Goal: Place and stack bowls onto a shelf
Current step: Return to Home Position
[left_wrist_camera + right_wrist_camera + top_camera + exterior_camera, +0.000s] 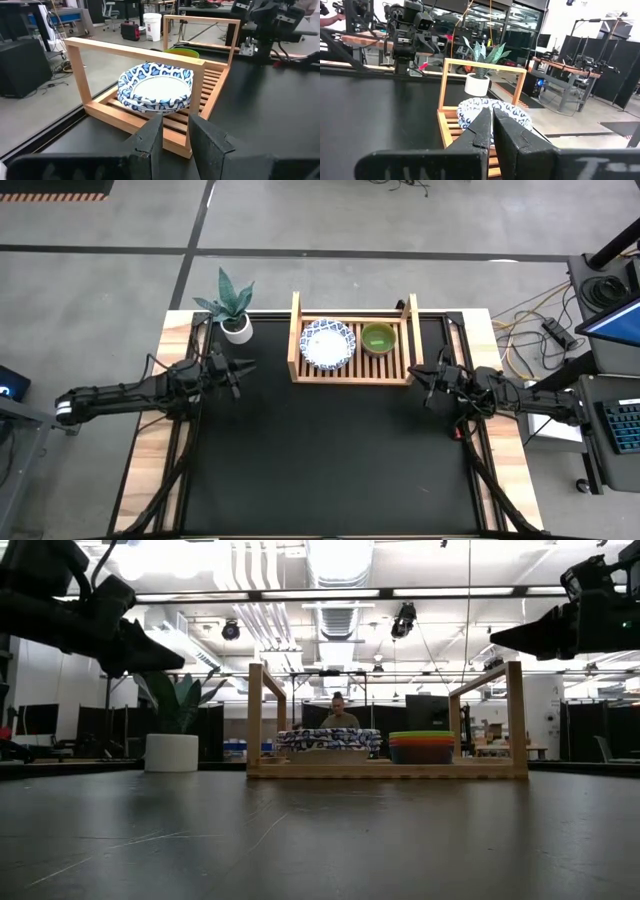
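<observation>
Left gripper [175, 120] slightly parted, right gripper [492, 114] closed, both empty; stacked white blue-patterned scalloped bowls [156, 90] on light wooden slatted shelf [135, 52] likely rigid, chip-prone, so pinch at rim.

The high camera hangs well above the table [330, 460], looking straight down, with the shelf [350, 378] near the table's far edge. The low camera sits at table-top height on the near side, facing level at the shelf's long front. The two wrist cameras look in from close beside the shelf's opposite short ends, so all four views share the shelf.
</observation>
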